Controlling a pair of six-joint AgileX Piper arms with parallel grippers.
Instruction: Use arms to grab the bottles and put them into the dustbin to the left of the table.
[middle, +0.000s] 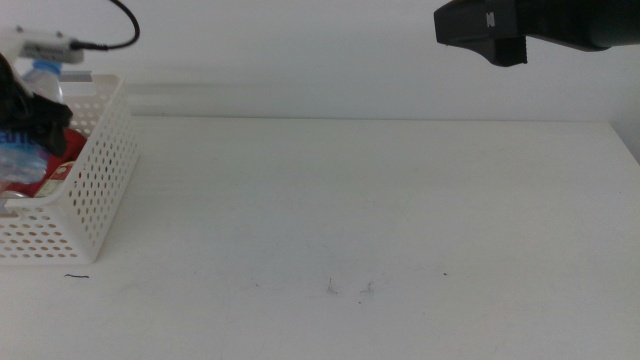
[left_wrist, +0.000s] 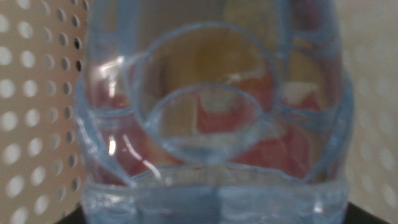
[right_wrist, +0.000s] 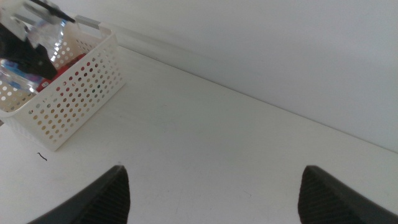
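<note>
The white perforated dustbin (middle: 95, 190) stands at the table's left edge. My left gripper (middle: 35, 115) is over it, shut on the clear-blue water bottle (middle: 20, 155), which hangs inside the bin. In the left wrist view the bottle's base (left_wrist: 211, 124) fills the picture, with red and yellow showing through it. The red can (middle: 62, 160) lies in the bin. The yellow bottle is not clearly seen. My right gripper (middle: 490, 30) is raised at the far right, open and empty (right_wrist: 214, 180). The right wrist view also shows the bin (right_wrist: 74, 93).
The white table (middle: 350, 200) has small dark scuff marks near its front middle (middle: 350, 288) and a short dark mark (middle: 77, 277) in front of the bin. A black cable (middle: 120, 25) loops above the left arm.
</note>
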